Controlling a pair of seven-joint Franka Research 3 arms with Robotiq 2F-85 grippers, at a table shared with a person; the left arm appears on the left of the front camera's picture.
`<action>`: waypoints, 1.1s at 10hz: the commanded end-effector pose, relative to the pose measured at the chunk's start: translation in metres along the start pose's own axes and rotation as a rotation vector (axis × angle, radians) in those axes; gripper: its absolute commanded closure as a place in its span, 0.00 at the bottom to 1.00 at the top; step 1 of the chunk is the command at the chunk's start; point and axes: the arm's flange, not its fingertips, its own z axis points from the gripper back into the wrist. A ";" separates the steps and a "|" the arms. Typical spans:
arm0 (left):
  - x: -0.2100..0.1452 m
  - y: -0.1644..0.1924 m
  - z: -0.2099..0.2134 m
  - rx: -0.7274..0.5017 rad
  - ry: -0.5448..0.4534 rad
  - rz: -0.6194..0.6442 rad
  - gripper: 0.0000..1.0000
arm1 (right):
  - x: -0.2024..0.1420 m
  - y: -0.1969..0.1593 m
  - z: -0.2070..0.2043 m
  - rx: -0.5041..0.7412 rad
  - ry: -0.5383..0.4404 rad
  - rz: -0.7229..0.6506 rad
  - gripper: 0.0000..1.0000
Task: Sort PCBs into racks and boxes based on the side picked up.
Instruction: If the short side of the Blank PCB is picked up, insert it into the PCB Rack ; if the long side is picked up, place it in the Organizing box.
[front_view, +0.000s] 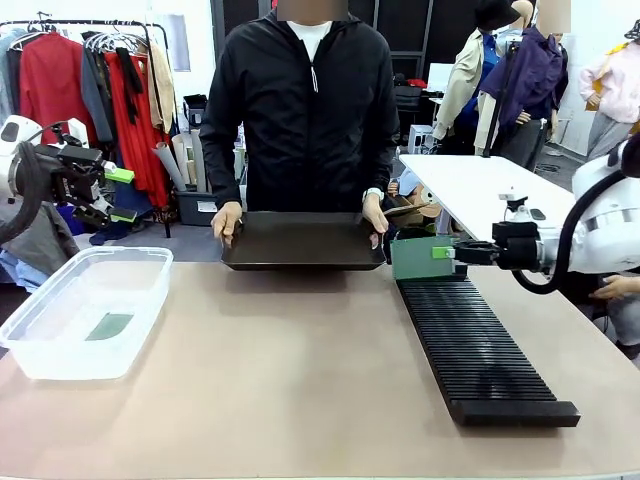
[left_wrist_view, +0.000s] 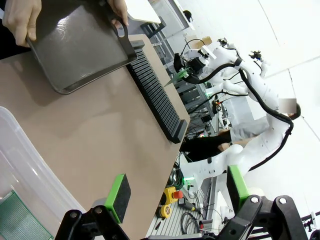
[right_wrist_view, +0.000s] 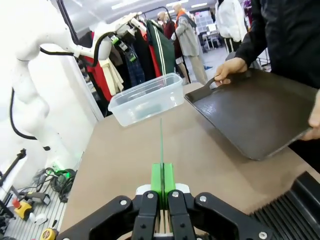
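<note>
Clenched circuit board (front_view: 420, 260) upright in right fingers (front_view: 441, 252) over rack's (front_view: 480, 345) far end, with left fingers (front_view: 119, 175) spread apart.

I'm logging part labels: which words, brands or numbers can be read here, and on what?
None can be read.
The PCB in the right end effector, the rack, the box and the tray show no print.
A white label on a far bin is too small to read.
</note>
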 end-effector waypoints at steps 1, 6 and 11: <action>0.000 -0.001 0.001 0.006 0.005 0.001 0.00 | -0.012 -0.014 0.017 0.024 -0.060 0.007 1.00; 0.000 -0.001 0.001 0.006 0.005 0.001 0.00 | -0.032 -0.052 0.062 -0.028 -0.122 -0.008 1.00; 0.000 -0.001 0.001 0.006 0.005 0.001 0.00 | -0.054 -0.087 0.073 -0.048 -0.126 -0.033 1.00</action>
